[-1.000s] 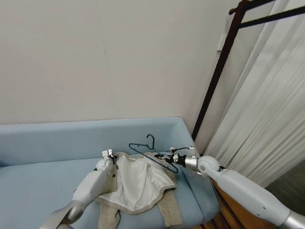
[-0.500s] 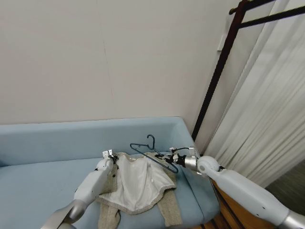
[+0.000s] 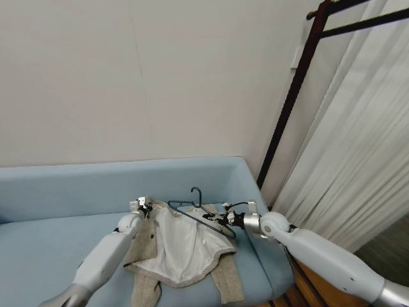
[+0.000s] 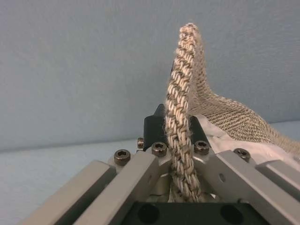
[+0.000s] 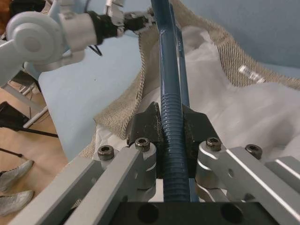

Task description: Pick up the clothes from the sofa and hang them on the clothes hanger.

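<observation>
A beige knit garment (image 3: pixel 185 251) with a white lining lies spread open on the light blue sofa (image 3: pixel 57 192), near its right end. My left gripper (image 3: pixel 142 206) is shut on the garment's braided edge (image 4: pixel 183 84) at the far left of the collar and holds that edge lifted. My right gripper (image 3: pixel 222 219) is shut on the ribbed bar of a dark blue hanger (image 3: pixel 201 220), which lies tilted over the collar with its hook up. In the right wrist view the hanger (image 5: pixel 169 70) runs out over the white lining (image 5: pixel 243 108) toward the left gripper (image 5: pixel 133 19).
A dark brown clothes rack (image 3: pixel 291 102) stands right of the sofa, its top rail high at the upper right. A white curtain (image 3: pixel 358 147) hangs behind it. The sofa seat to the left is bare. Wooden floor (image 3: pixel 307 284) shows past the sofa's right end.
Both grippers have shifted left. The hanger has moved left over the collar, and the left gripper has drawn the garment's edge farther left.
</observation>
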`<state>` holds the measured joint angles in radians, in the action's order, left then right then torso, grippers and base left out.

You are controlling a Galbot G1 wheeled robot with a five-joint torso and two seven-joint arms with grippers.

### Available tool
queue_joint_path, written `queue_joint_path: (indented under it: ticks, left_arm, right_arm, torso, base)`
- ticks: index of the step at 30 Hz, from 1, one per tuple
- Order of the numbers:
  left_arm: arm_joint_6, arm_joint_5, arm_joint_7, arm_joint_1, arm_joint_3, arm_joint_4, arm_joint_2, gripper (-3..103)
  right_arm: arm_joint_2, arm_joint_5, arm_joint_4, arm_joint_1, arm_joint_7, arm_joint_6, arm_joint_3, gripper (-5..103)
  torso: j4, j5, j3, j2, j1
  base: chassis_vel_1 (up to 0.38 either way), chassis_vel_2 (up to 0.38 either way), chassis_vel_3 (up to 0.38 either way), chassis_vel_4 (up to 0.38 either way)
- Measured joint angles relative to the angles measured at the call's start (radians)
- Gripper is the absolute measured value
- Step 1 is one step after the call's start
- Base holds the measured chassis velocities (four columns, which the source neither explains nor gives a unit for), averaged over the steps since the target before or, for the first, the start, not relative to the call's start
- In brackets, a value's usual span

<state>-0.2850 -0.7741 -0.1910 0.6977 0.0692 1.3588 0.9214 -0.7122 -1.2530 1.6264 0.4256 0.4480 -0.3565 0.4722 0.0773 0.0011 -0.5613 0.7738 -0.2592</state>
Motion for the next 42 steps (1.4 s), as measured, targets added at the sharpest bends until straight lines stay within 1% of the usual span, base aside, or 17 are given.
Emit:
queue_joint_path:
  ticks: [2,3,6,9,12,13,15,20,22,25,27,29,31,35,39,40,42]
  left_arm:
    - [0.029,0.059,0.038,0.053,0.017,0.064,-0.047,0]
    - [0.029,0.059,0.038,0.053,0.017,0.064,-0.047,0]
    - [0.079,0.157,0.110,0.113,0.021,0.155,-0.112,0]
    - [0.091,0.184,0.127,0.127,0.005,0.199,-0.131,0]
    - [0.095,0.204,0.130,0.160,-0.002,0.283,-0.158,0]
    - [0.095,0.204,0.130,0.160,-0.002,0.283,-0.158,0]
    - [0.096,0.218,0.129,0.168,-0.027,0.334,-0.173,0]
    - [0.096,0.222,0.127,0.165,-0.053,0.361,-0.178,0]
    - [0.096,0.226,0.123,0.159,-0.085,0.393,-0.182,0]
    - [0.096,0.233,0.119,0.160,-0.105,0.426,-0.190,0]
    - [0.094,0.242,0.112,0.159,-0.130,0.482,-0.207,0]
    - [0.089,0.242,0.100,0.159,-0.141,0.550,-0.230,0]
    - [0.084,0.241,0.095,0.161,-0.141,0.574,-0.240,0]
    - [0.073,0.237,0.086,0.194,-0.124,0.651,-0.287,0]
    - [0.054,0.237,0.075,0.299,-0.046,0.741,-0.364,0]
    - [0.054,0.237,0.075,0.299,-0.046,0.741,-0.364,0]
    - [0.047,0.245,0.069,0.369,0.002,0.778,-0.397,0]
  right_arm:
    - [-0.026,-0.024,-0.029,-0.022,-0.008,-0.003,0.036,8]
    - [-0.026,-0.024,-0.029,-0.022,-0.008,-0.003,0.036,8]
    - [-0.060,-0.057,-0.059,-0.019,-0.040,-0.009,0.062,8]
    - [-0.080,-0.054,-0.075,0.009,-0.053,-0.008,0.051,8]
    - [-0.128,-0.053,-0.106,0.015,-0.065,-0.004,0.037,8]
    - [-0.128,-0.053,-0.106,0.015,-0.065,-0.004,0.037,8]
    - [-0.147,-0.053,-0.115,0.017,-0.073,-0.001,0.022,8]
    - [-0.154,-0.053,-0.116,0.020,-0.080,0.000,0.007,8]
    - [-0.164,-0.054,-0.124,0.021,-0.087,0.001,-0.010,8]
    - [-0.180,-0.055,-0.136,0.011,-0.089,0.002,-0.015,8]
    - [-0.195,-0.054,-0.138,0.000,-0.093,0.003,-0.010,8]
    - [-0.214,-0.051,-0.148,-0.011,-0.095,0.005,0.005,8]
    - [-0.223,-0.048,-0.158,-0.016,-0.094,0.007,0.007,8]
    - [-0.249,-0.036,-0.196,-0.035,-0.089,0.010,0.008,8]
    - [-0.276,-0.014,-0.241,-0.058,-0.069,0.010,0.031,8]
    - [-0.276,-0.014,-0.241,-0.058,-0.069,0.010,0.031,8]
    - [-0.284,0.000,-0.245,-0.054,-0.062,0.010,0.037,8]
  torso:
    - [0.0001,0.0000,0.000,0.000,0.000]
    - [0.0001,0.0000,0.000,0.000,0.000]
    - [-0.0005,0.0001,0.000,0.000,0.000]
    - [0.0015,-0.0001,0.000,0.000,0.000]
    - [0.0012,0.0005,0.000,0.000,0.000]
    - [0.0012,0.0005,0.000,0.000,0.000]
    - [-0.0002,0.0005,0.000,0.000,0.000]
    - [-0.0001,0.0003,0.000,0.000,0.000]
    - [0.0012,0.0002,0.000,0.000,0.000]
    - [0.0012,0.0004,0.000,0.000,0.000]
    - [0.0004,0.0002,0.000,0.000,0.000]
    - [0.0006,0.0003,0.000,0.000,0.000]
    - [0.0006,0.0005,0.000,0.000,0.000]
    - [0.0008,0.0002,0.000,0.000,0.000]
    - [0.0003,0.0003,0.000,0.000,0.000]
    - [0.0003,0.0003,0.000,0.000,0.000]
    - [0.0004,0.0003,0.000,0.000,0.000]
  base:
    - [0.000,0.000,0.000,0.000]
    - [0.000,0.000,0.000,0.000]
    - [0.000,0.000,0.000,0.000]
    - [0.000,0.000,0.000,0.000]
    - [0.000,0.000,0.000,0.000]
    - [0.000,0.000,0.000,0.000]
    - [0.000,0.000,0.000,0.000]
    - [0.000,0.000,0.000,0.000]
    - [0.000,0.000,0.000,0.000]
    - [0.000,0.000,0.000,0.000]
    - [0.000,0.000,0.000,0.000]
    - [0.000,0.000,0.000,0.000]
    - [0.000,0.000,0.000,0.000]
    - [0.000,0.000,0.000,0.000]
    - [0.000,0.000,0.000,0.000]
    - [0.000,0.000,0.000,0.000]
    - [0.000,0.000,0.000,0.000]
